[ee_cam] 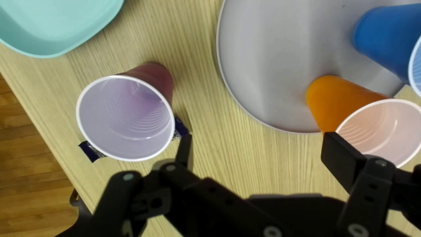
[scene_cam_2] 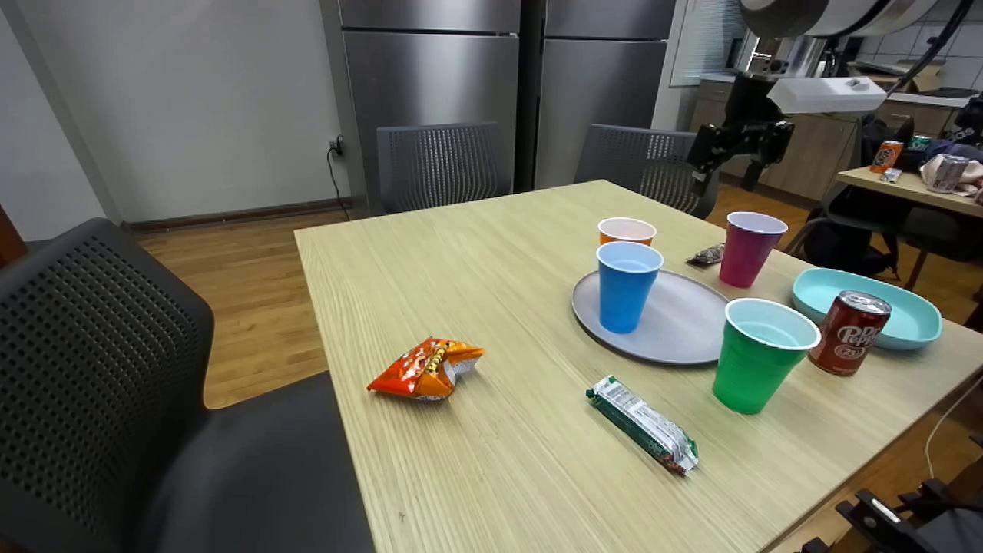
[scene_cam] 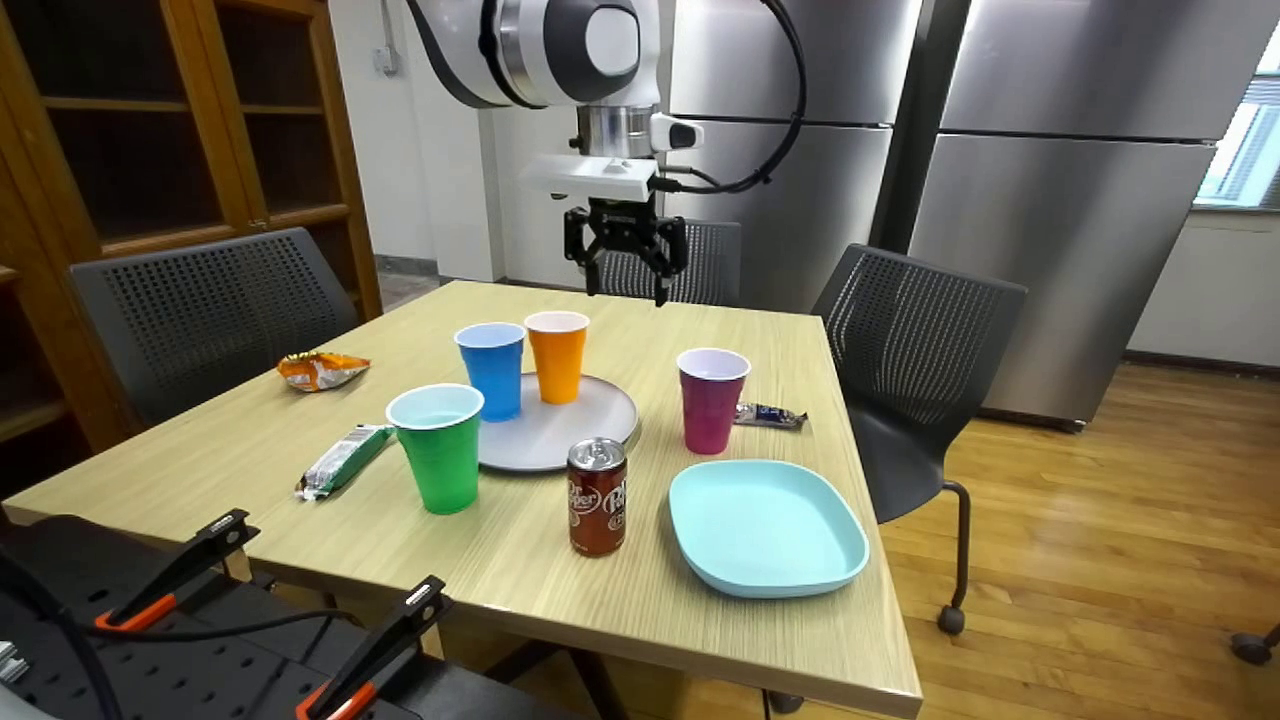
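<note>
Claw (scene_cam: 626,290) spread wide, nothing held, above table (scene_cam: 425,345); orange cup (ee_cam: 368,120) and purple cup (ee_cam: 128,115) lower, toward opposite sides in wrist view; gap hard to judge.

We see white-and-grey arm (scene_cam: 590,50) at top of both exterior views, wrist (scene_cam: 615,130) pointing straight down. Black cable (scene_cam: 799,100) loops out beside wrist. Below hangs gripper (scene_cam: 627,286), fingers (ee_cam: 340,158) spread wide apart, as wrist view shows us. Dark and small in exterior views, so we judge its tilt only roughly: near level.
</note>
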You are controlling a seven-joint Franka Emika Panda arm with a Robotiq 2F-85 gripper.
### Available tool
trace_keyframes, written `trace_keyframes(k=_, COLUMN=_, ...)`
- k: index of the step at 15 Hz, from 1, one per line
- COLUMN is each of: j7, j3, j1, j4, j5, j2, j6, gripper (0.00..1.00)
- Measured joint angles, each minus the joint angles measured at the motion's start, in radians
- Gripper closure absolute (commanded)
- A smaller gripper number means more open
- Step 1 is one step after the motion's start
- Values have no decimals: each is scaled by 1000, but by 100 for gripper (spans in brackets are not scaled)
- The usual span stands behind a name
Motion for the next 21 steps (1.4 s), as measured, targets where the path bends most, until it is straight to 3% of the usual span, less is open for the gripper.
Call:
trace_keyframes(k=10, j7=1, j3=-22, j1=-23, j4=132, j5=-24, j2=159, j6=-5, gripper=0)
trace_keyframes(k=21, j7=1, j3=-31, j1=-46, j4=151, j5=-24, j2=165, j6=-27, gripper=0)
